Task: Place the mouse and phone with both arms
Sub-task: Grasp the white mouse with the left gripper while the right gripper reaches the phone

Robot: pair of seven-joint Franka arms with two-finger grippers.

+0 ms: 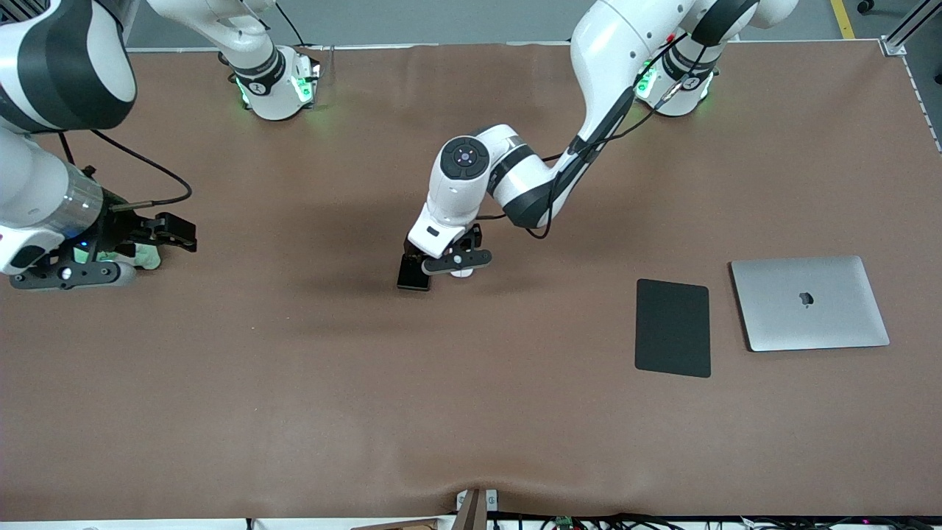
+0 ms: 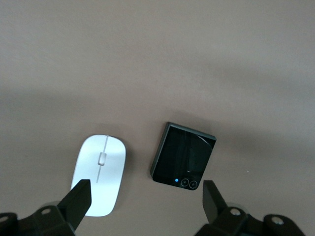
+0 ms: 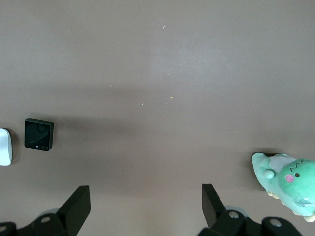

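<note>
The mouse (image 2: 99, 175) and the phone (image 2: 183, 160) lie flat, side by side and apart, on the brown table cover (image 1: 294, 383) near the middle of the table. The phone's glossy black face is up, with two round camera lenses and a small blue dot along one edge; no writing on it can be read. The mouse is plain white with a grey scroll line.

The left gripper (image 2: 146, 196) hangs just above the pair, its fingers (image 2: 78, 196) spread wide and holding nothing; in the front view it hides most of the mouse. The right gripper (image 3: 142, 202) waits at the right arm's end of the table, released too, over bare cover beside a green plush toy (image 3: 288, 183).

Toward the left arm's end lie a matte black pad (image 1: 673, 327) and, beside it, a closed silver laptop (image 1: 809, 302) bearing an apple logo. The cover is smooth at the edge nearest the front camera, where cables run. Grey floor and a yellow line show past the arm bases.
</note>
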